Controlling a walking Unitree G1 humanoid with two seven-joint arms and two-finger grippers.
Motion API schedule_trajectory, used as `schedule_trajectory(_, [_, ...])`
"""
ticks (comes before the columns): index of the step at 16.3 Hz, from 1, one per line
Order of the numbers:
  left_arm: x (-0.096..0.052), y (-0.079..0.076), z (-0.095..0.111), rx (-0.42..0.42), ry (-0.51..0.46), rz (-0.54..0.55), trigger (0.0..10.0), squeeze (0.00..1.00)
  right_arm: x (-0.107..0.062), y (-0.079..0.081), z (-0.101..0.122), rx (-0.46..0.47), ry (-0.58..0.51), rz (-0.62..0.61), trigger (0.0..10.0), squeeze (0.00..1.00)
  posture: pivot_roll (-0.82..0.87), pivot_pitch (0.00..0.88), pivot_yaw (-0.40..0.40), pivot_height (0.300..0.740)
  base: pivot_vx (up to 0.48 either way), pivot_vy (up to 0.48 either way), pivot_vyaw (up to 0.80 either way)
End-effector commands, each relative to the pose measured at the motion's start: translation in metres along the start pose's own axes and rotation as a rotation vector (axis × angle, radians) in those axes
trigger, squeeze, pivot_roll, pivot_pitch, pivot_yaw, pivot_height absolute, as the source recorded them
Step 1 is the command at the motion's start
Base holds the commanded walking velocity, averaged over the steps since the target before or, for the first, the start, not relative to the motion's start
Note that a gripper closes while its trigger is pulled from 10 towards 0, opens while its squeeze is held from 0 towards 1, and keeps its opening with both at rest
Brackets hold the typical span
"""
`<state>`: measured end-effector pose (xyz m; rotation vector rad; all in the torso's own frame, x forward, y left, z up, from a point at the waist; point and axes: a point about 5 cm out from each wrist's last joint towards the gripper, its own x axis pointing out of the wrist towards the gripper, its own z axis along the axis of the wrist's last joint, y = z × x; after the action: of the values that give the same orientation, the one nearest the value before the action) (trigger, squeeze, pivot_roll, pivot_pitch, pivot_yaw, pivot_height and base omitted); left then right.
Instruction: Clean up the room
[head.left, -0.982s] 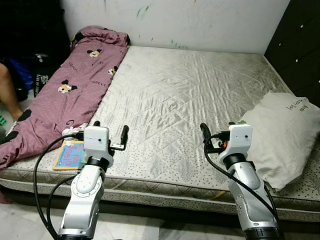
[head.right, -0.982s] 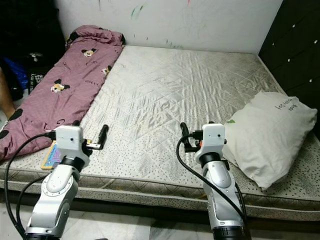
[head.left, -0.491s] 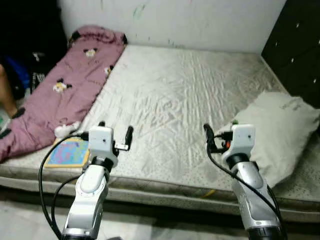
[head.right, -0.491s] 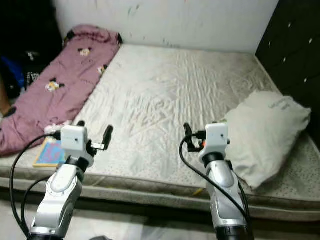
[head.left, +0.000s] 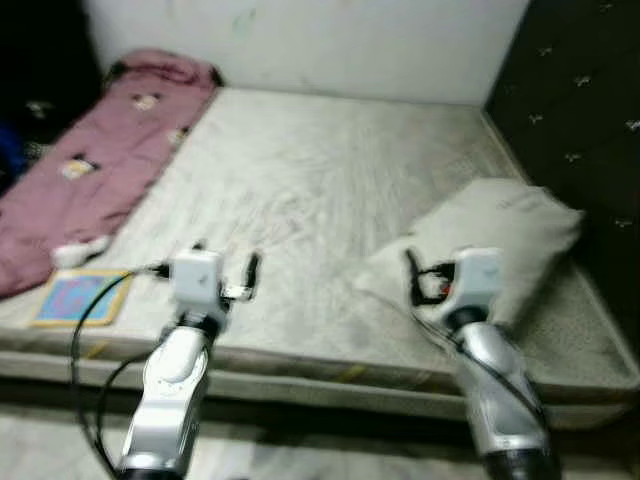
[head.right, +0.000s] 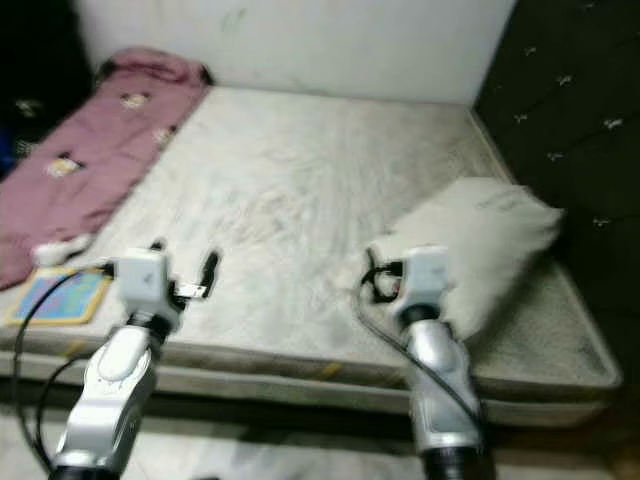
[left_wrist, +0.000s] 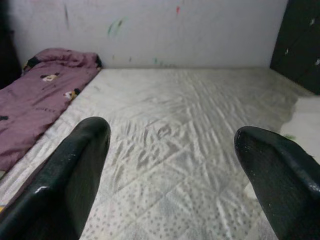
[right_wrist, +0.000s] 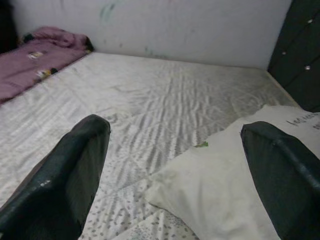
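Just one pillow (head.left: 487, 240) — one blanket (head.left: 85, 170)

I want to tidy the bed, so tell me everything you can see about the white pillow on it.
The pillow is off-white, soft-looking fabric, plump and creased, with small dark writing near its far end that is too blurred to read. It lies flat on the mattress on the robot's right side, angled, close to the dark padded wall. The right gripper hovers before it with jaws spread, not touching it.
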<state>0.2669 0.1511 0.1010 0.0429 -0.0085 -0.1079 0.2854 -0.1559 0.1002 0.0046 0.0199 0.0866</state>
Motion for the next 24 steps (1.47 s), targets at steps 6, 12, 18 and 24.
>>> schedule_trajectory(6, [0.0031, -0.0049, 0.0033, -0.042, -0.023, -0.012, 10.0, 0.0, 0.0028, -0.0079, 0.0027, -0.025, -0.007, -0.014, 10.0, 0.0, -0.01, 0.0, -0.018, 0.74, 0.0, -0.101, 0.0])
schedule_trajectory(12, [0.0037, -0.0082, 0.0049, -0.043, -0.04, -0.037, 10.0, 0.0, 0.0037, -0.0083, 0.0023, -0.029, -0.005, -0.012, 10.0, 0.0, -0.01, 0.0, -0.023, 0.74, 0.238, 0.0, 0.0])
schedule_trajectory(18, [0.0037, -0.0091, 0.0049, -0.047, -0.04, -0.047, 10.0, 0.0, 0.0038, -0.0081, 0.0022, -0.029, -0.004, -0.012, 10.0, 0.0, -0.01, 0.0, -0.023, 0.74, 0.302, 0.0, 0.0])
schedule_trajectory(24, [0.0046, -0.0093, 0.0015, -0.035, -0.013, -0.047, 10.0, 0.0, 0.0042, -0.0077, 0.0019, -0.024, -0.003, -0.012, 10.0, 0.0, -0.01, 0.0, -0.023, 0.74, 0.198, 0.0, 0.0])
